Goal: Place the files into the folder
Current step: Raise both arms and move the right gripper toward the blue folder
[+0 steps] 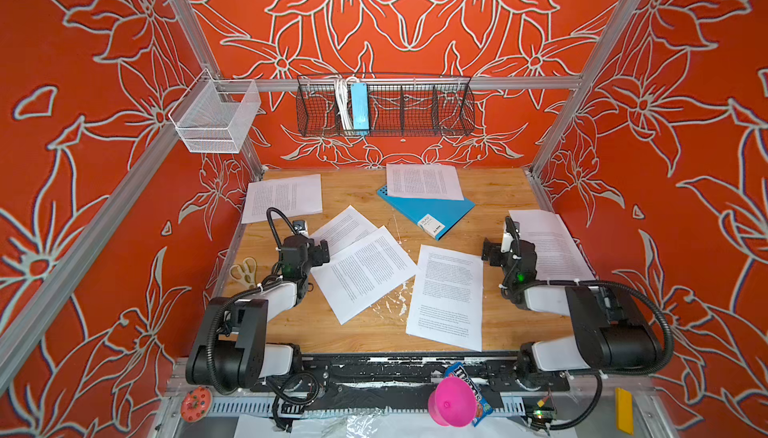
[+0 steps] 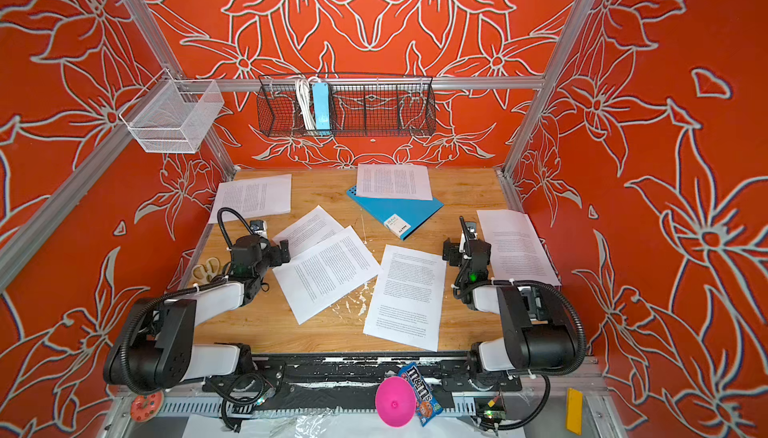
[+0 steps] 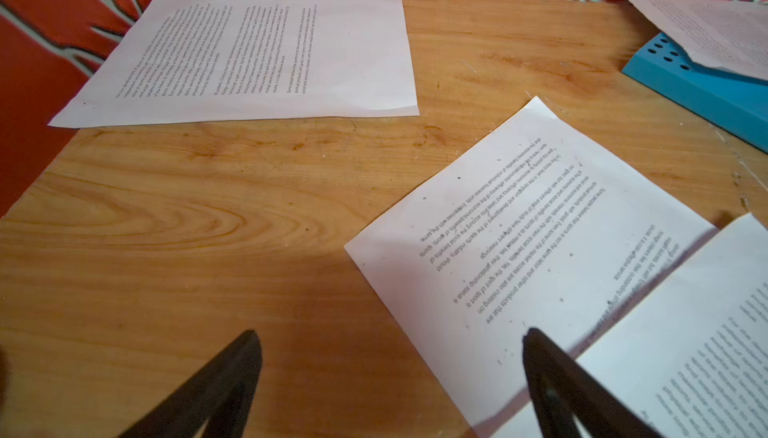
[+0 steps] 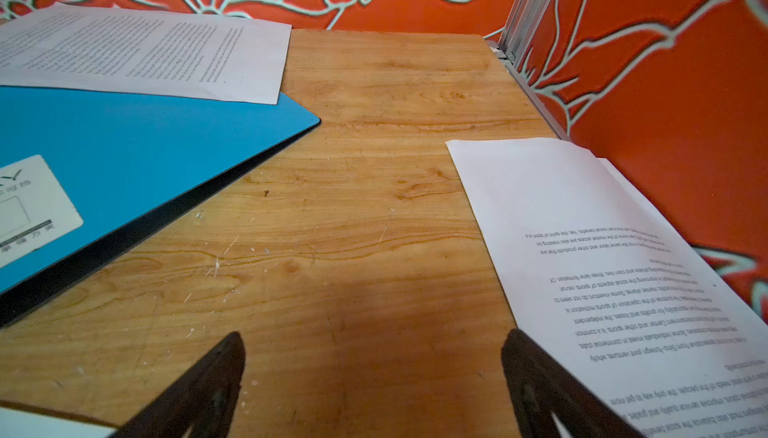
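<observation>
The files (image 1: 361, 278) lay scattered as six loose printed sheets over the wooden table (image 1: 357, 334), none of them inside the folder. At the far left, one sheet (image 1: 282, 197) lay flat by the back corner. Nearer the front, the left gripper (image 1: 321, 252) hovered with its jaws spread wide and nothing between them. In the left wrist view one fingertip (image 3: 536, 344) hung over the edge of the overlapping pair of sheets (image 1: 349, 245) in the middle. The folder (image 1: 432, 209) lay closed toward the back, right of centre, its blue cover and white label (image 1: 431, 225) facing up, with another sheet (image 1: 424, 180) resting across its far end. In front of it a single sheet (image 1: 446, 294) reached the front edge. The right gripper (image 1: 490, 251) hovered over bare wood, jaws likewise wide apart and empty, just beside the last sheet (image 1: 548, 245) along the right edge.
</observation>
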